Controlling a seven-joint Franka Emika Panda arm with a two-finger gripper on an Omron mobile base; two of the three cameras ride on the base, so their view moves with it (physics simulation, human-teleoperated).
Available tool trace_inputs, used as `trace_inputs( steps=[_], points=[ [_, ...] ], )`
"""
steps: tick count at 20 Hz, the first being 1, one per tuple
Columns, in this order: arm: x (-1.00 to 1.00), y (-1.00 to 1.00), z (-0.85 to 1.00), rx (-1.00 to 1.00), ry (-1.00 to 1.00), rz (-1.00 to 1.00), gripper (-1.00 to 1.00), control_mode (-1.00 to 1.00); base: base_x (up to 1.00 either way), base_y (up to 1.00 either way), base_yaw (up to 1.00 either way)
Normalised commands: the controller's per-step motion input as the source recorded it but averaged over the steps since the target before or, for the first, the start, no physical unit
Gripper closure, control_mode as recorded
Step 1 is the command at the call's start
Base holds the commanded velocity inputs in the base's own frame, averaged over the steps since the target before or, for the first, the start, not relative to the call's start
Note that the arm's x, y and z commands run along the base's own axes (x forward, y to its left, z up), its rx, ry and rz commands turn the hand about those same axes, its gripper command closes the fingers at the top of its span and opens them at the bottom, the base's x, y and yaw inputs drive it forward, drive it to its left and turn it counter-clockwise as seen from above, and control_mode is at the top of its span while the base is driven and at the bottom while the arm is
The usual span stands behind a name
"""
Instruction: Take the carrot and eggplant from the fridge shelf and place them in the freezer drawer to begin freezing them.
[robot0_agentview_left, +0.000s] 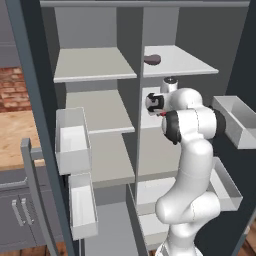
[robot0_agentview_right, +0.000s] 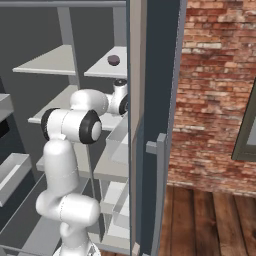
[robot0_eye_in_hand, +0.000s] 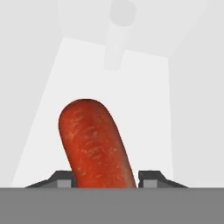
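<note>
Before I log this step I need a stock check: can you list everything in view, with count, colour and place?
carrot: one, orange-red, between the gripper's fingertips in the hand view, over a pale shelf.
eggplant: one, dark purple-brown, on the upper right fridge shelf.
fridge shelves: several, pale grey, stacked in two columns.
door bins: two on the left door, white; further bins on the right door.
brick wall: one, red-brown, right of the fridge.
wood floor: brown, below the wall.
arm: one, white with dark joints, reaching into the right column.
gripper: one, dark tips either side of the carrot; contact not clear.
</note>
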Motion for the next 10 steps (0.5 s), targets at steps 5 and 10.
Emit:
trace_inputs(
  steps=[5, 10],
  points=[
    [-0.18, 0.01, -0.3, 0.05, -0.03, 0.01, 1.0, -1.0, 0.0, 0.0, 0.0],
    [-0.55, 0.03, -0.24, 0.1, -0.1, -0.02, 1.0, -1.0, 0.0, 0.0, 0.0]
  ],
)
